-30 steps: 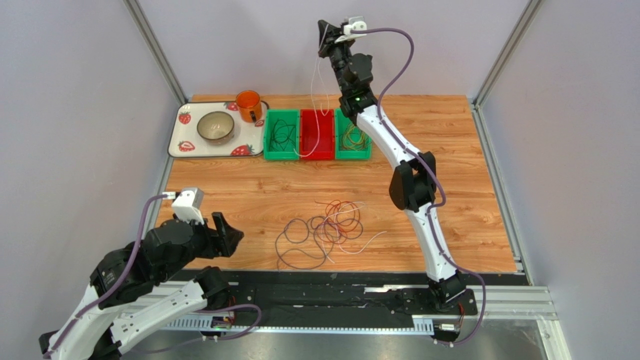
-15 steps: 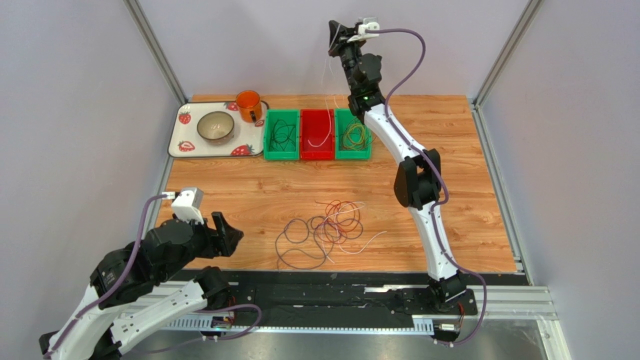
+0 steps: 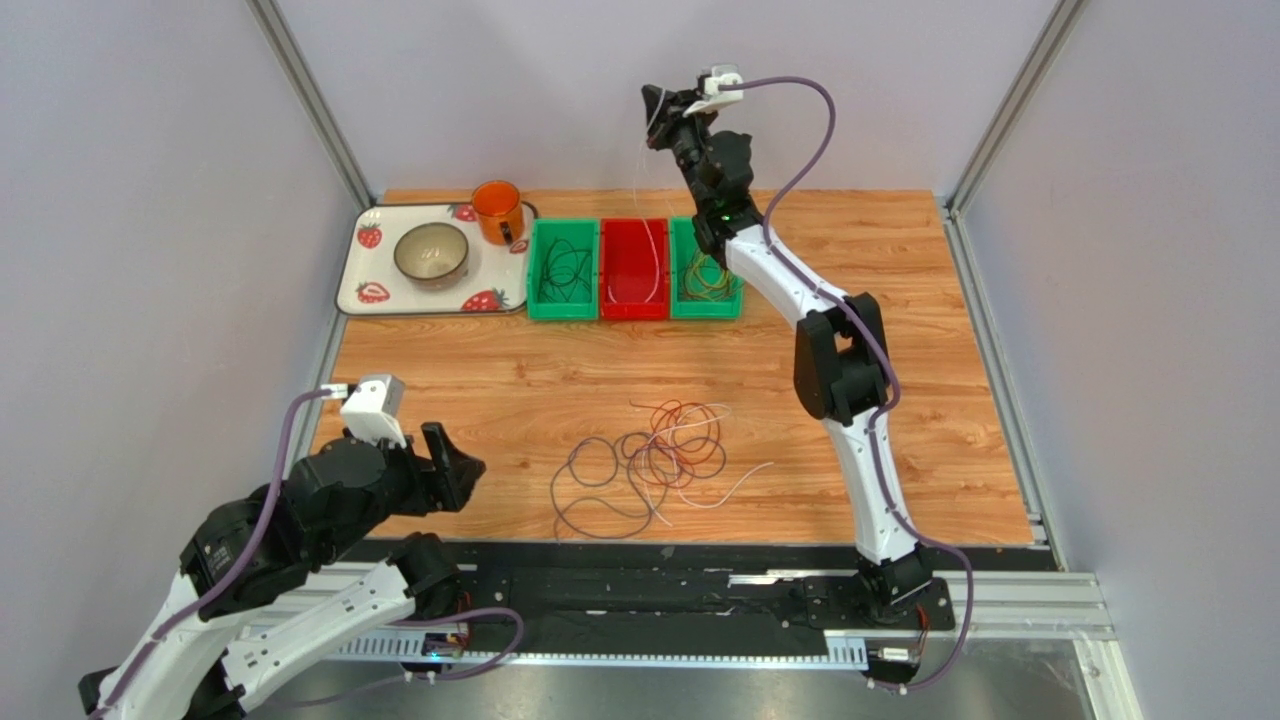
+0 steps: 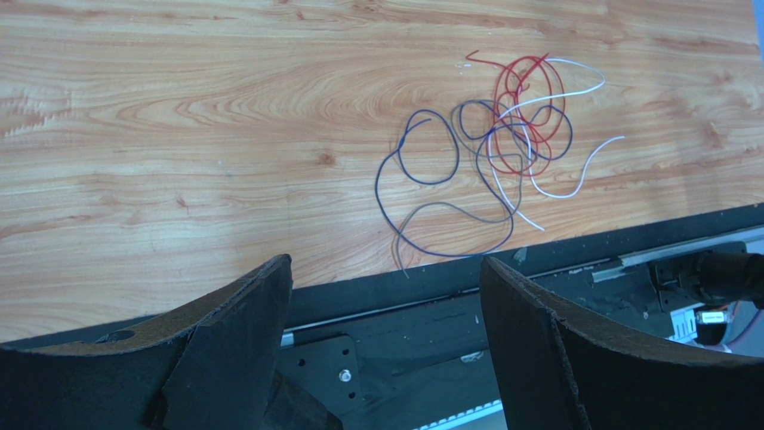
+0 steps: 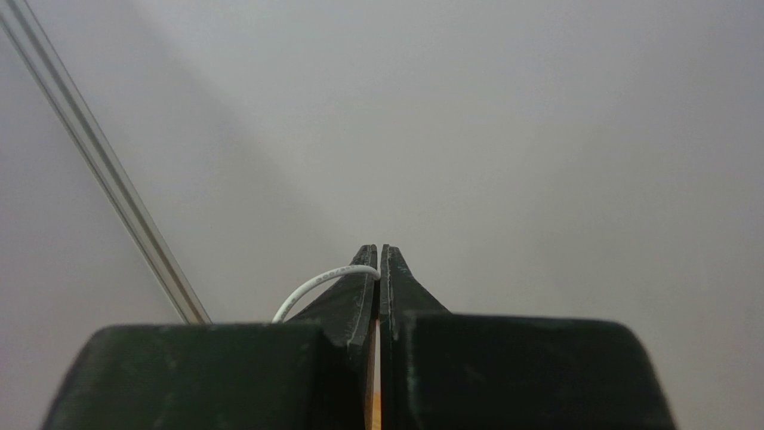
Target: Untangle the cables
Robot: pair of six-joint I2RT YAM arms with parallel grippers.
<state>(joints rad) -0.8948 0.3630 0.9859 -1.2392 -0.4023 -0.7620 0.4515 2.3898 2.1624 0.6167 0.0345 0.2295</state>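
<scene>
1. Top view: the right tool (image 3: 655,117) is raised high above the red bin (image 3: 633,312), a little behind it. It is closed on a white wire (image 3: 649,240) that hangs down from it into that bin. The other cables (image 3: 657,458), red, white and dark loops in a loose tangle, lie on the counter (image 3: 451,360) well in front of the red bin, toward the arm bases and far from the right tool. The left tool (image 3: 454,468) sits farther to the front and left of the red bin, beside the tangle's left edge but apart from it. A green bin touches the red bin on each side. The left one (image 3: 562,312) holds dark wires and the right one (image 3: 705,312) holds yellowish wires.
2. Left wrist view: the left tool (image 4: 386,269) has its two fingers spread wide with nothing between them. The tangle (image 4: 502,148) lies flat on the counter beyond the tool and to the right, not touching either finger.
3. Right wrist view: the right tool (image 5: 378,255) has its fingers pressed together. The white wire (image 5: 318,285) is pinched at their tips and curves out to the left, then down behind the finger. A grey wall shows behind, with a metal frame post at the left.
</scene>
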